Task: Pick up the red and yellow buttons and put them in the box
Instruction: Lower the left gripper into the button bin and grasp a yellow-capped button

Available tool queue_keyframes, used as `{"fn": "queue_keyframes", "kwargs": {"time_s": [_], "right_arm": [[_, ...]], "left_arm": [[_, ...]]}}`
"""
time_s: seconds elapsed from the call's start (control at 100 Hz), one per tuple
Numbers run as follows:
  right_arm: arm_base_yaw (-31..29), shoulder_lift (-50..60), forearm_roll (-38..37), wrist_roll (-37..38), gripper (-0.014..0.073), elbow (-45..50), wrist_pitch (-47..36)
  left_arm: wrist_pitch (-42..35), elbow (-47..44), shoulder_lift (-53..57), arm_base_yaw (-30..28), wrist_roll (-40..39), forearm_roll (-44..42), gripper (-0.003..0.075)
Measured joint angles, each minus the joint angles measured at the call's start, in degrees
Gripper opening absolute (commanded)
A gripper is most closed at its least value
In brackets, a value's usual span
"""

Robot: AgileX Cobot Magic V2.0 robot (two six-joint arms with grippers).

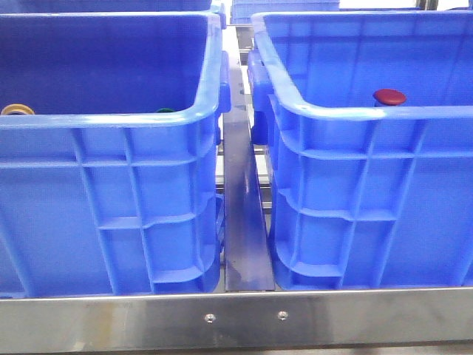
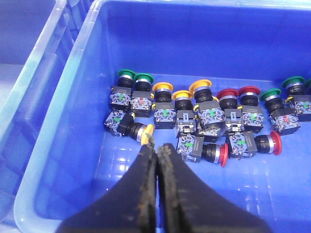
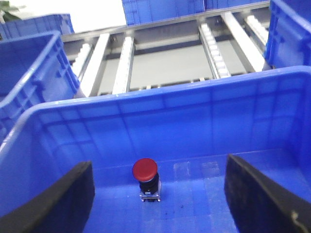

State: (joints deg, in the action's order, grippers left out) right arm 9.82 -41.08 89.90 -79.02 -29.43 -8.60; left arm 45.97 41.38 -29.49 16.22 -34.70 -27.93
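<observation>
Front cam, nearest first: steel rail [image 1: 236, 319] w/ two screws across the bottom edge. Right behind it, two blue crates side by side on the roller surface [image 3: 160, 63], w/ a metal divider [image 1: 240, 222] in the gap between. Left crate [image 1: 111, 214]: just a sliver of a yellow cap [image 1: 16, 109] and a green one [image 1: 165, 111] peeking over the near rim. Right crate, aka the box [image 1: 369, 214]: one red button [image 1: 389, 97] poking above the near rim, standing upright.

Left wrist cam: left gripper [image 2: 156, 150] hanging over the near part of the left crate's floor, fingers pressed together, nothing between them. Tips just beside a tipped-over yellow button [image 2: 133, 130]. Two tipped red ones [image 2: 209, 151] [image 2: 257, 143] lying a bit further along. Beyond those, a row of upright buttons on contact blocks: green pair [image 2: 133, 77], three yellow [image 2: 183, 90], two red [image 2: 238, 93], more green [image 2: 284, 87] at the end. All bunched toward the far wall, many touching.

Right wrist cam: right gripper [image 3: 158, 204] outside the box, fingers spread wide, holding nothing. Red button standing on the box floor beyond the two fingers, apart from both, cap up on its black body. Past the box's far wall: conveyor rollers, then more blue crates [image 3: 165, 9] at the back.
</observation>
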Motion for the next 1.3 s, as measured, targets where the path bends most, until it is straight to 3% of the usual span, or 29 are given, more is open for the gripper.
{"fn": "queue_keyframes", "kwargs": {"time_s": [0.14, 0.4, 0.67, 0.77, 0.86, 1.03, 1.08, 1.15, 1.3], "right_arm": [[0.0, 4.8, 0.0, 0.0, 0.0406, 2.6, -0.4], [0.0, 6.9, 0.0, 0.0, -0.0101, 3.3, -0.6], [0.0, 6.9, 0.0, 0.0, -0.0097, 3.3, -0.6], [0.0, 6.9, 0.0, 0.0, -0.0097, 3.3, -0.2], [0.0, 6.9, 0.0, 0.0, -0.0097, 3.3, 0.4], [0.0, 6.9, 0.0, 0.0, -0.0097, 3.3, 0.9], [0.0, 6.9, 0.0, 0.0, -0.0097, 3.3, 0.9], [0.0, 6.9, 0.1, 0.0, -0.0097, 3.3, 0.9], [0.0, 6.9, 0.0, 0.0, -0.0097, 3.3, 0.9]], "left_arm": [[0.0, 0.0, 0.0, 0.0, 0.0, 0.0, -0.0019], [0.0, 0.0, 0.0, 0.0, 0.0, 0.0, -0.0019], [0.0, 0.0, 0.0, 0.0, 0.0, 0.0, -0.0017], [0.0, 0.0, 0.0, 0.0, 0.0, 0.0, 0.0022], [0.0, 0.0, 0.0, 0.0, 0.0, 0.5, 0.0141], [0.0, 0.0, 0.0, 0.0, 0.7, 1.5, 0.0526], [0.0, 0.0, 0.0, 0.0, 0.8, 1.6, 0.0607], [0.0, 0.0, 0.0, 0.0, 1.0, 1.6, 0.0651], [0.0, 0.1, -1.1, 0.0, 1.1, 3.1, 0.0648]]}}
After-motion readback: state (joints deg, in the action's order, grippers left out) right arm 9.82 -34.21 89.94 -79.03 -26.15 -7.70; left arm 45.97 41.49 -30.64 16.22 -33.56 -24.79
